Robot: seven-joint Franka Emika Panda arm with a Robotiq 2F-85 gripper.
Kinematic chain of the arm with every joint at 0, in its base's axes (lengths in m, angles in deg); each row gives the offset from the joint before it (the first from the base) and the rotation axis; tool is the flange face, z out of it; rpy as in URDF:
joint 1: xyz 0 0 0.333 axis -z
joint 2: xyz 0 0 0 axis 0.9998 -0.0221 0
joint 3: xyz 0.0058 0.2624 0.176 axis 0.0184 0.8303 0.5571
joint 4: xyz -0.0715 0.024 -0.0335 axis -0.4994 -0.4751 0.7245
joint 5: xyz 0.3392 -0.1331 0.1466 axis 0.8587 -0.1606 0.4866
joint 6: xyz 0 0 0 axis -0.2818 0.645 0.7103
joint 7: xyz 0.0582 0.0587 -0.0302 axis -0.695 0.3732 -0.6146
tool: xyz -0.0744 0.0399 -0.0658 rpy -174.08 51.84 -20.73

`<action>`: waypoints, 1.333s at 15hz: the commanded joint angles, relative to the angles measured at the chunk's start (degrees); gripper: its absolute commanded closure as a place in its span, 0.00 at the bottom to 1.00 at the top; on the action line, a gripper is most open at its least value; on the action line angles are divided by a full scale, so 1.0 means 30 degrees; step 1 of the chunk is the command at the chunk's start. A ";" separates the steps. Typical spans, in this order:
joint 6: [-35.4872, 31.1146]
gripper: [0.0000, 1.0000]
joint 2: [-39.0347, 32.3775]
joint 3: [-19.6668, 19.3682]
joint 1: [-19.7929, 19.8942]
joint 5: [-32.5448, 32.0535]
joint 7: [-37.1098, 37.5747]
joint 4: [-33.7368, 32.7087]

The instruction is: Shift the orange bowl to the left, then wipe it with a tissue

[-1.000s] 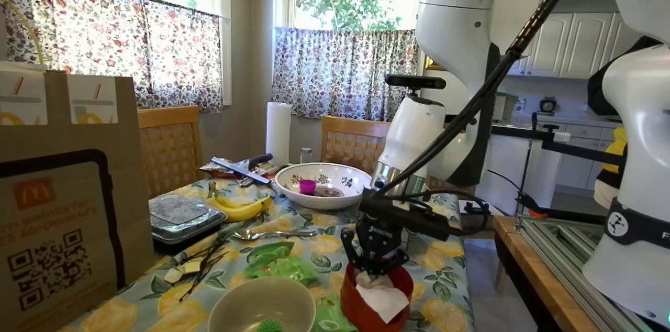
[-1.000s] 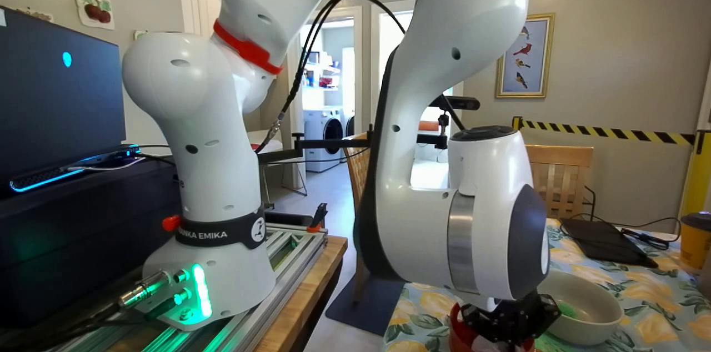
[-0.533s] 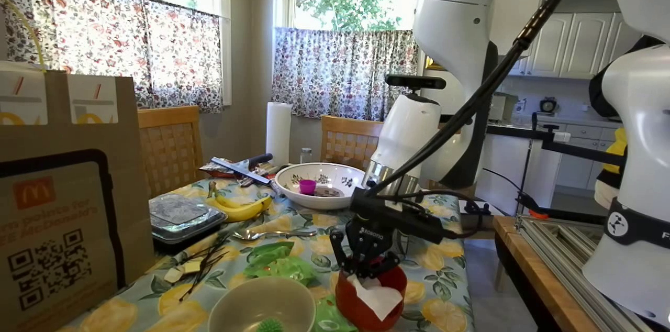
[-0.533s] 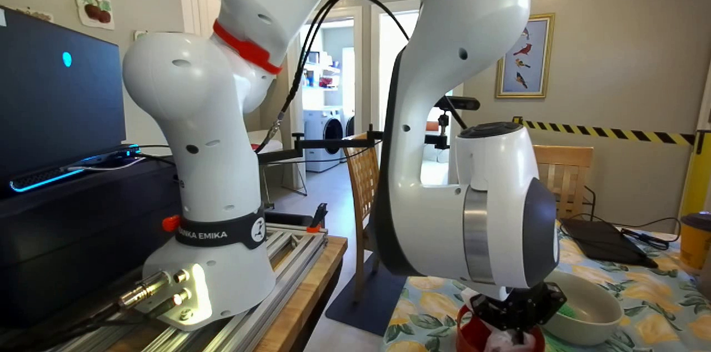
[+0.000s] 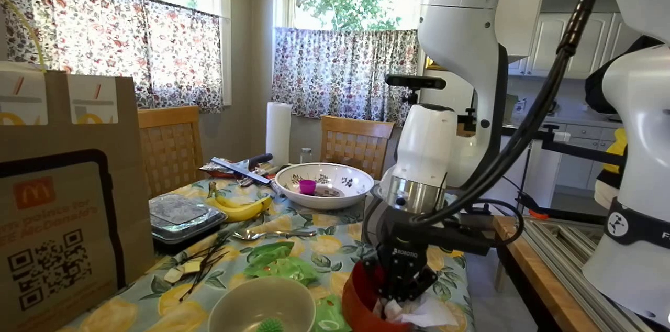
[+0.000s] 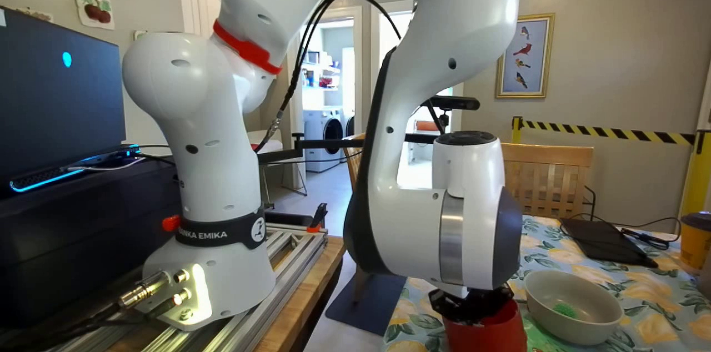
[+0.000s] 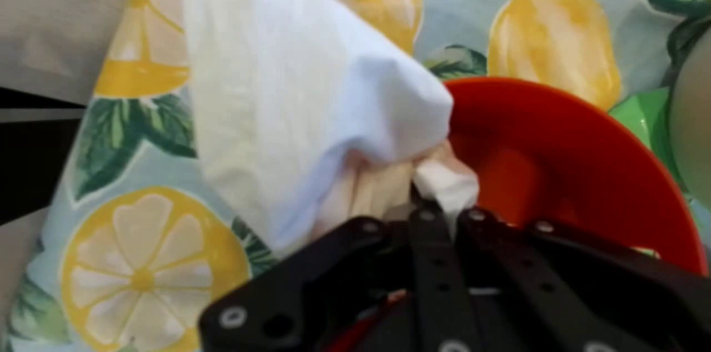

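Note:
The orange bowl [image 5: 358,295] stands on the tablecloth, and also shows in an exterior view [image 6: 486,335] and the wrist view [image 7: 555,157]. I cannot tell whether it stands flat. My gripper [image 5: 395,298] points down at the bowl's rim on the robot-base side; it also shows in the wrist view [image 7: 439,216]. Its fingers are shut on the tissue [image 7: 311,96], with a small tuft between the tips. The crumpled white tissue [image 5: 424,313] hangs out past the rim over the tablecloth. In an exterior view the gripper [image 6: 472,310] covers part of the bowl's opening, and the tissue is hidden.
A pale bowl [image 5: 235,311] with a green spiky thing inside stands beside the orange bowl. Green packets [image 5: 285,266] lie between and behind them. A spoon [image 5: 272,235], bananas [image 5: 243,210] and a large patterned white bowl [image 5: 330,202] are farther back. A paper bag [image 5: 57,164] stands left.
My gripper has shifted toward the robot base and turned. The tissue has gone from inside the orange bowl to over its base-side rim. The bowl has moved slightly. The gripper stays shut.

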 commanded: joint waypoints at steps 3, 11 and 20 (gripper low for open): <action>0.1219 0.99 0.1099 -0.1010 0.0139 0.0800 0.0461 0.0790; 0.2599 0.99 0.1471 -0.1207 0.0760 0.2995 0.0470 0.0443; 0.1608 0.99 0.1130 -0.0531 0.0630 0.2859 0.0425 -0.0949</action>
